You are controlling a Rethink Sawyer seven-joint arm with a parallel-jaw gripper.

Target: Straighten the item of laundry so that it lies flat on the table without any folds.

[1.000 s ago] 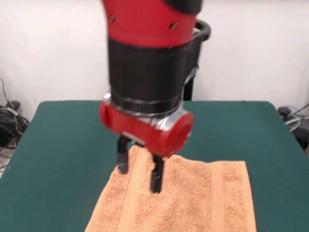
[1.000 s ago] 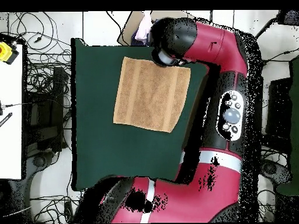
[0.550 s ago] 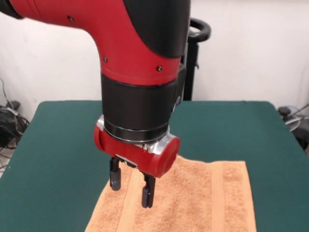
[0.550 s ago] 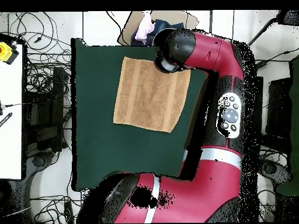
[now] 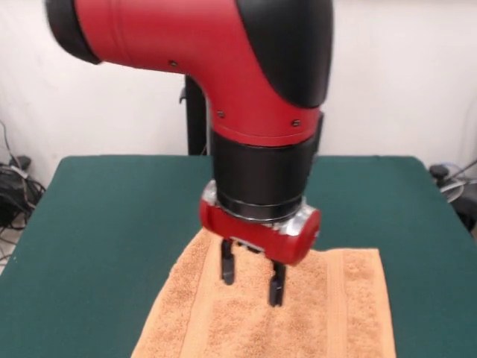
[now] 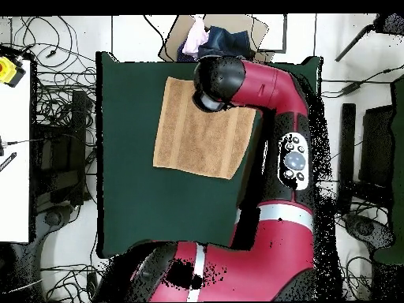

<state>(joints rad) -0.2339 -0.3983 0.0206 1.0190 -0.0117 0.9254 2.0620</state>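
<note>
The item of laundry, a light orange-tan terry towel with flat woven bands, lies spread on the dark green table, running out of the front view at the bottom edge. No fold shows on the visible part. My gripper hangs over the towel's end toward the front camera, open, with nothing between its black fingers. The tips are well above the cloth. In the overhead view the towel looks like a flat rectangle near the table's top edge. The red arm's head hides its top right part and the gripper.
A black stand rises behind the table. Cables lie off the table's left side. In the overhead view a pink cloth lies beyond the table's top edge, and a white bench with a yellow item stands at the left.
The arm has swung to the right in the front view, carrying the open gripper from the towel's left band toward its middle. The towel has not moved.
</note>
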